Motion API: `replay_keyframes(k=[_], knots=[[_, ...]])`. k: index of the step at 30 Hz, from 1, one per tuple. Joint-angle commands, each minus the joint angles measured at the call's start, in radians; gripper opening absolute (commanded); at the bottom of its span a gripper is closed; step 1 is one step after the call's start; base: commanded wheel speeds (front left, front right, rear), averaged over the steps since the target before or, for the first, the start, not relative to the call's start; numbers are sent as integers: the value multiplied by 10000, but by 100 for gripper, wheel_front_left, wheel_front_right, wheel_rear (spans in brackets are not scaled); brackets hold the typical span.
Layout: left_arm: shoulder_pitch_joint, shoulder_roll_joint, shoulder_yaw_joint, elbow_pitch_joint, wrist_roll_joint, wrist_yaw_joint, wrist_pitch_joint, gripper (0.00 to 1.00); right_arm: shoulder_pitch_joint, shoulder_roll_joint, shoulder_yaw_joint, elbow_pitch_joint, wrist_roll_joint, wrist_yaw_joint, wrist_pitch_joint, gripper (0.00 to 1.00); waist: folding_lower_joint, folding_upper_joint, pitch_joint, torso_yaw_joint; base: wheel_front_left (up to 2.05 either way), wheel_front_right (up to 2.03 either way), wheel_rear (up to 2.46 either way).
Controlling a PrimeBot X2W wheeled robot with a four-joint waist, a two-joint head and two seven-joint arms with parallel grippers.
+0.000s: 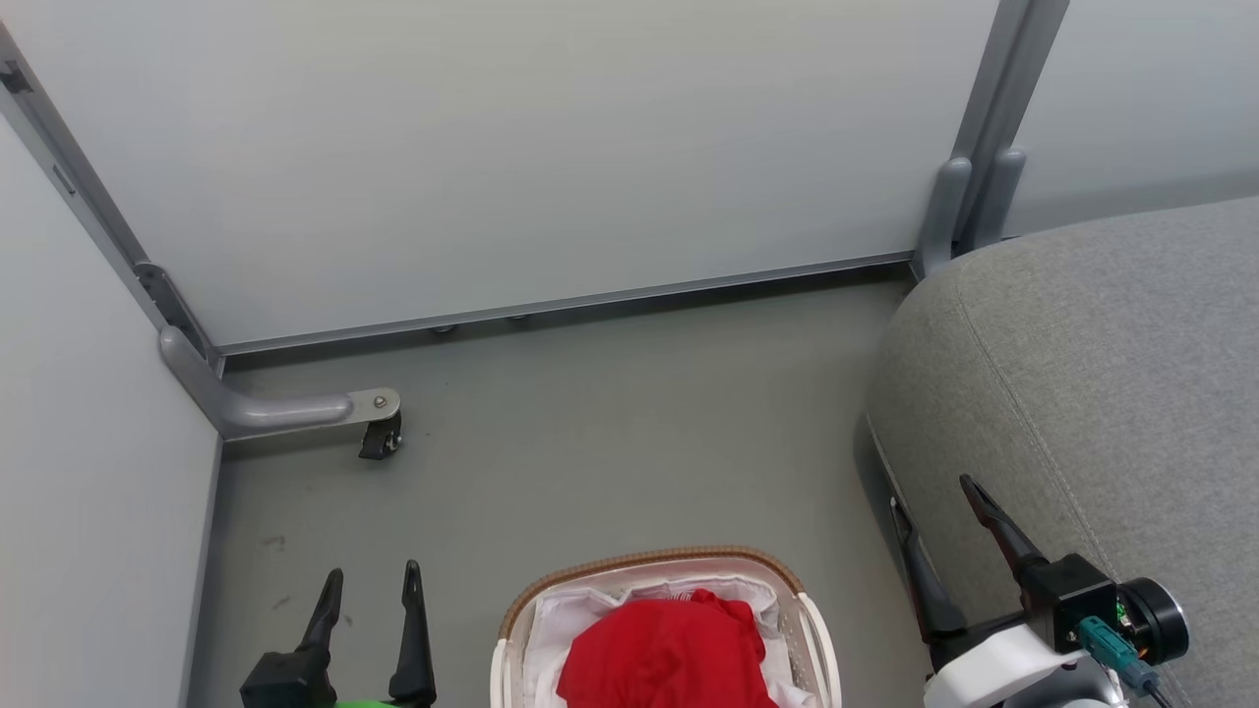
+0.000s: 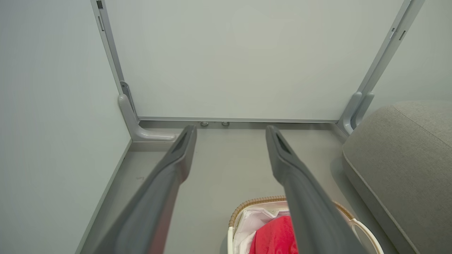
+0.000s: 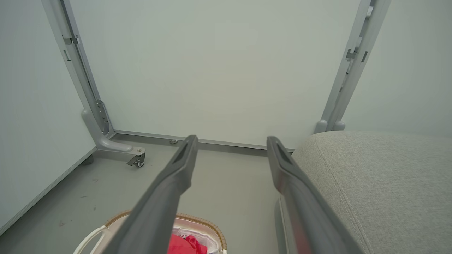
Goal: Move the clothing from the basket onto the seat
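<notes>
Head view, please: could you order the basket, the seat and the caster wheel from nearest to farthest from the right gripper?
1. The seat, directly beside the open right gripper, on its right.
2. The basket, down and to its left, at the view's bottom edge.
3. The caster wheel, far off to the left.

White partition panels [image 1: 551, 147], grey floor [image 1: 610, 442] (caster [image 1: 382, 438] near corner).

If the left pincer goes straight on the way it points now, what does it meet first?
The way looks free nearby. The left pincer points across floor toward the white partition panel; it would probably meet that panel's bottom rail first, though depth is unclear.
</notes>
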Motion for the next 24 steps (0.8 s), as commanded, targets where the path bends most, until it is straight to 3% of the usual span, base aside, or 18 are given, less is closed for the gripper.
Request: replay_keyframes(k=[1,24], knots=[[144,66,8,10,14,26,-2,100,93,-57,-15,25,-7,1,-49,100,0,0,-5,-7,0,0,0],[-384,63,-183,31,276,-80,1,100,-157,-57,-117,-227,-58,1,-48,100,0,0,343,-140,0,0,0]])
